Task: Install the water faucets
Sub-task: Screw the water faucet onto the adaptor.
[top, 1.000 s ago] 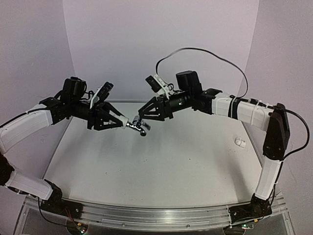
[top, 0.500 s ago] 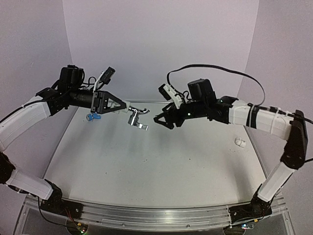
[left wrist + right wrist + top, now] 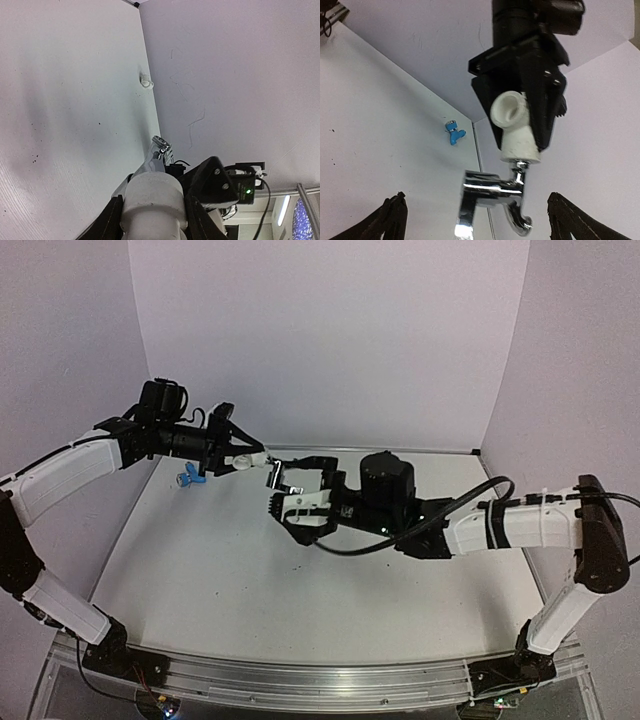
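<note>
2 faucets (silver [image 3: 495,189], blue [image 3: 454,135]); L end effector [image 3: 248,458] pinches fitting [image 3: 517,131], R end effector [image 3: 290,492] spread.

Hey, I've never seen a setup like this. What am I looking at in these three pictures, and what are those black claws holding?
These are two robot arms bolted to a table, each ending in a two-finger gripper. One picture looks down from above; the other two come from cameras on the wrists. The left gripper is shut on a white pipe fitting with a silver faucet attached to its end. The right gripper is open, facing that faucet without touching it. A blue faucet and another small white fitting lie on the table.
</note>
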